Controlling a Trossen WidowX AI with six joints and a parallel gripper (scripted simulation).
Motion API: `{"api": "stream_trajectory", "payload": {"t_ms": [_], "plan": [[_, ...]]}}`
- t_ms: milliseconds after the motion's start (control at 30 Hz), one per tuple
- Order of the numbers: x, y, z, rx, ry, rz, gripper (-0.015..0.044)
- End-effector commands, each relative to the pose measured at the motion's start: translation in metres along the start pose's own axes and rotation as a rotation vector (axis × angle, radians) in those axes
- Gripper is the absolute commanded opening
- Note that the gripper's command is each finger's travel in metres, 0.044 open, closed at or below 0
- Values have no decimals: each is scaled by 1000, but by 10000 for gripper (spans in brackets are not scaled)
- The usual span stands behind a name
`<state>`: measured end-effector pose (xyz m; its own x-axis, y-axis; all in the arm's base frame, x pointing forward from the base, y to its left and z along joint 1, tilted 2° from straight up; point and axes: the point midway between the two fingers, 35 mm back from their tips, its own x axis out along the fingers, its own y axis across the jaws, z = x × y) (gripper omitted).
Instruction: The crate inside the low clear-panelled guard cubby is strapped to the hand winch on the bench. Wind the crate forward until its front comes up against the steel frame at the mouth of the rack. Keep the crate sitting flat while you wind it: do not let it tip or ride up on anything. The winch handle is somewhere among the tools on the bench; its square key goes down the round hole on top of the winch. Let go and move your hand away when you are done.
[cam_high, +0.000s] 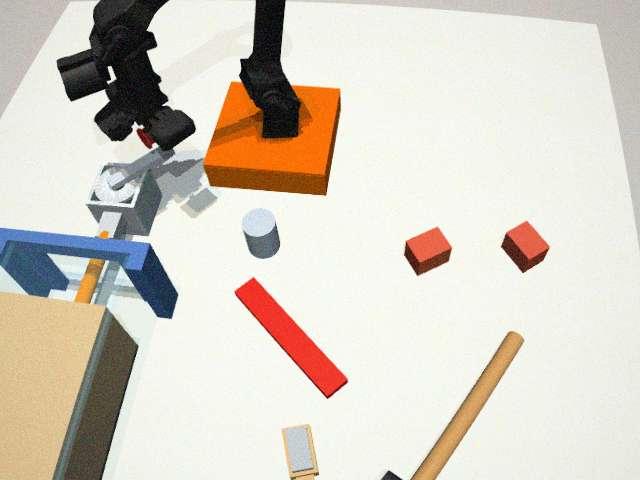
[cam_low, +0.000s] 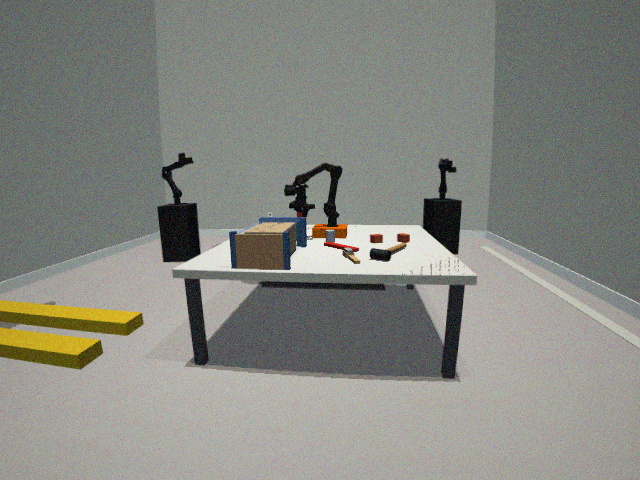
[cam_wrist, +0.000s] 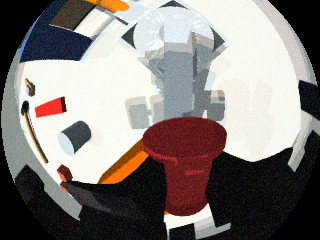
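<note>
My gripper (cam_high: 145, 131) (cam_low: 300, 207) (cam_wrist: 179, 143) is shut on the red knob of the winch handle (cam_high: 142, 166) (cam_wrist: 178, 80). The handle's grey arm reaches from the knob to the top centre of the grey winch (cam_high: 148, 204) (cam_wrist: 145, 61); its square key is hidden. An orange strap (cam_high: 87, 283) (cam_wrist: 111, 5) runs from the winch under the blue frame (cam_high: 67, 242) (cam_low: 301, 232) (cam_wrist: 52, 47) to the crate. The tan crate (cam_high: 41, 361) (cam_low: 261, 251) sits flat in the clear-panelled cubby. In the top view a gap shows between its front and the frame.
The orange base block (cam_high: 279, 149) (cam_low: 320, 231) stands right of the winch. A grey cylinder (cam_high: 261, 235) (cam_wrist: 75, 137) and a red bar (cam_high: 292, 335) (cam_wrist: 50, 107) are right of the frame. Two red blocks (cam_high: 428, 250) (cam_high: 525, 246), a mallet (cam_high: 465, 413) and a wooden-handled tool (cam_low: 352, 256) lie farther off.
</note>
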<state>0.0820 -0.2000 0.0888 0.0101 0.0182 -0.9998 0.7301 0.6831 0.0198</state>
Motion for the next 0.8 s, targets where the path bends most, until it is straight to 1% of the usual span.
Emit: {"api": "stream_trajectory", "payload": {"t_ms": [0,767], "plan": [[0,-16,0,15,4,-34,0],[-1,-50,9,15,3,-38,0]]}}
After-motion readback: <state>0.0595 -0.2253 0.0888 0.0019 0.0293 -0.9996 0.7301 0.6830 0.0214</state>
